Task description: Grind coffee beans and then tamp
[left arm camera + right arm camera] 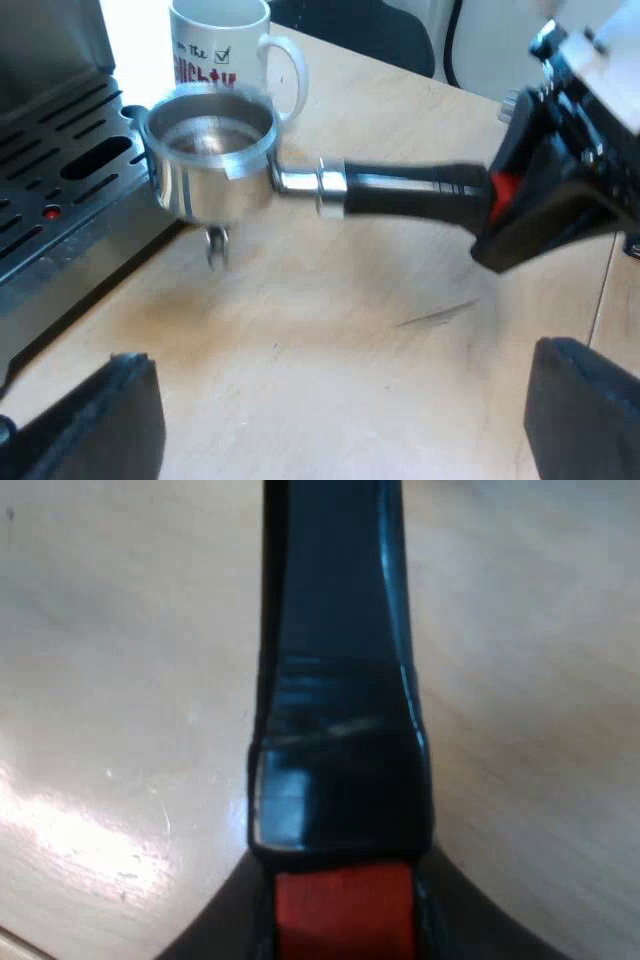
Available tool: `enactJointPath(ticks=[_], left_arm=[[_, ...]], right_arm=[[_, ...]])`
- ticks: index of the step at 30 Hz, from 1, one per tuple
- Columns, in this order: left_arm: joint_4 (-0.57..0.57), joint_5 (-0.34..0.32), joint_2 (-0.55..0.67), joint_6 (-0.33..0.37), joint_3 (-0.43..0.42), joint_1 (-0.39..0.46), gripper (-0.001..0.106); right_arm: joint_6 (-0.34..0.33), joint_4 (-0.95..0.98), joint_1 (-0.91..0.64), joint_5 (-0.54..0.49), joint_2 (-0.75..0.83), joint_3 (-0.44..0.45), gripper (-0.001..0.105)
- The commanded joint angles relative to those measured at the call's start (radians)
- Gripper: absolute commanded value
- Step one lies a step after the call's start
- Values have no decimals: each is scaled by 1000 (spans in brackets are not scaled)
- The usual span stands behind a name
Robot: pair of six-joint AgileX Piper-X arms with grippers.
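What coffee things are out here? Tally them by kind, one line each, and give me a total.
espresso machine: 1
metal holder: 1
mug: 1
Total: 3

Only readable print is on the white mug point(225, 40), on the side the left wrist view sees. Top line, black, handwritten style: "the", with a cut-off letter before it that looks like "n", then a ticked checkbox right after. Line below: red block capitals, lower half hidden behind the rim of the holder point(210, 150). Maybe "UCHI", can't confirm. Espresso machine's drip tray point(60, 170): small red dot among the slots, no lettering on it that I can make out.
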State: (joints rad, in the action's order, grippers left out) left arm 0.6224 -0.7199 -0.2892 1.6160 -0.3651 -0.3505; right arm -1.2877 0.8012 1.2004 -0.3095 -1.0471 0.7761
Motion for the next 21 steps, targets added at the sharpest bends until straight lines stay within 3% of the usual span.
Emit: enactJointPath(ticks=[1,9,21], left_arm=[[-7,14,6,-4,-5,-7,85],[-7,14,6,-4,-5,-7,85],[-7,14,6,-4,-5,-7,85]], right_arm=[[-20,-98,3,-13,15,-36,0],[-20,-292,3,1,15,-183,0],[-18,-374,3,-9,15,-286,0]])
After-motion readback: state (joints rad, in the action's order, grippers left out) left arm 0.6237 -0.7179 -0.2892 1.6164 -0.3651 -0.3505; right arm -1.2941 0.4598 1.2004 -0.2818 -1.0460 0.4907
